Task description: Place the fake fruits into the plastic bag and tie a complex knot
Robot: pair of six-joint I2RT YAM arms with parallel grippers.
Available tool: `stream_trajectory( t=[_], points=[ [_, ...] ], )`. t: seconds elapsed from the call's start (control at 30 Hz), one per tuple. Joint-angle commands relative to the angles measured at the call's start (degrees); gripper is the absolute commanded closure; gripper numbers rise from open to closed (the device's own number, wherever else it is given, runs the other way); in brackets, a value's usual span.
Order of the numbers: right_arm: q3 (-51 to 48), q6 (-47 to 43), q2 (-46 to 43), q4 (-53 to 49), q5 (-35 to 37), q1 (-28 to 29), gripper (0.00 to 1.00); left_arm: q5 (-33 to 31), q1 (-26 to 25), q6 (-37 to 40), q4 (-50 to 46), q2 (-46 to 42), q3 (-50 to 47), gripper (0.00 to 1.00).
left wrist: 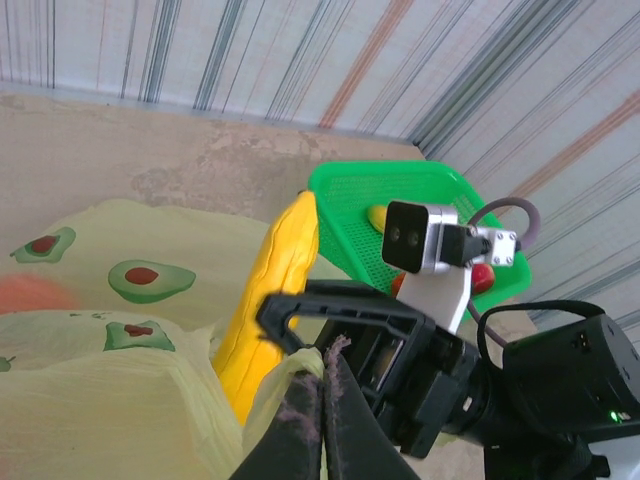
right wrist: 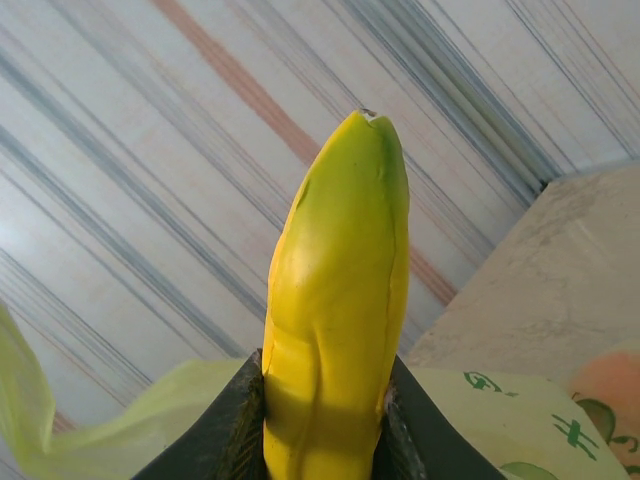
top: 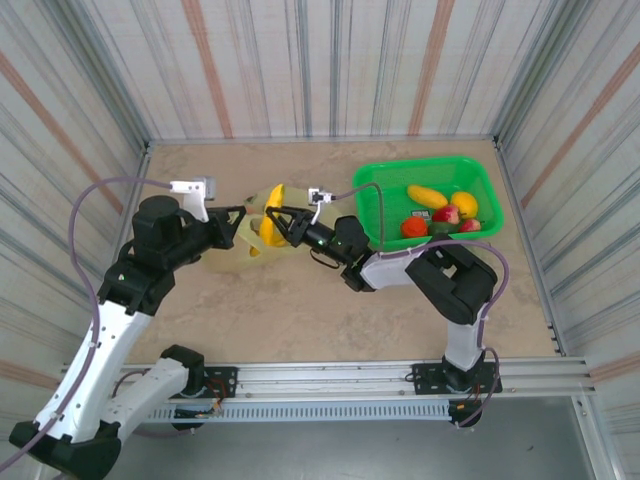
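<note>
The pale yellow-green plastic bag (top: 250, 248) lies left of centre on the table. My left gripper (top: 240, 218) is shut on a pinch of the bag's rim film (left wrist: 300, 365) and holds the mouth up. My right gripper (top: 278, 222) is shut on a yellow banana (top: 271, 214), held at the bag's mouth with its tip pointing up (left wrist: 285, 260). Both right fingers (right wrist: 243, 425) press the banana's sides (right wrist: 335, 300). An orange shape (right wrist: 610, 388) shows through the bag film. More fake fruits lie in the green basket (top: 385, 185): a banana (top: 427, 196), a lemon (top: 464, 204), an orange (top: 414, 227) and red ones (top: 447, 214).
The basket stands at the back right, close behind my right arm. Striped walls enclose the table on three sides. Bare tabletop (top: 300, 310) lies in front of the bag and along the back left.
</note>
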Motion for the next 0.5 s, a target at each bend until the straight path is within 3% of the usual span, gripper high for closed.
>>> stream_trajectory(
  t=[0.0, 0.1, 0.17, 0.3, 0.47],
  points=[
    [1.3, -16.7, -0.9, -2.0, -0.6, 1.3, 0.79, 0.3, 0.7, 0.4, -0.4, 0.7, 2.8, 1.0],
    [2.9, -27.4, -2.5, -13.6, -0.3, 2.8, 0.7, 0.5, 1.1, 1.6, -2.2, 2.4, 5.1, 1.0],
    [4.0, -30.1, -2.8, -19.6, -0.3, 2.9, 0.59, 0.6, 1.4, 2.0, -2.7, 3.0, 6.0, 1.0],
    [3.4, -31.6, -3.5, -20.8, -1.2, 2.7, 0.47, 1.4, 1.9, 2.2, -2.5, 3.6, 7.0, 1.0],
    [5.7, -36.7, -7.3, -31.7, -1.7, 2.6, 0.47, 3.5, 2.0, 3.3, -3.2, 4.6, 8.1, 1.0]
  ],
)
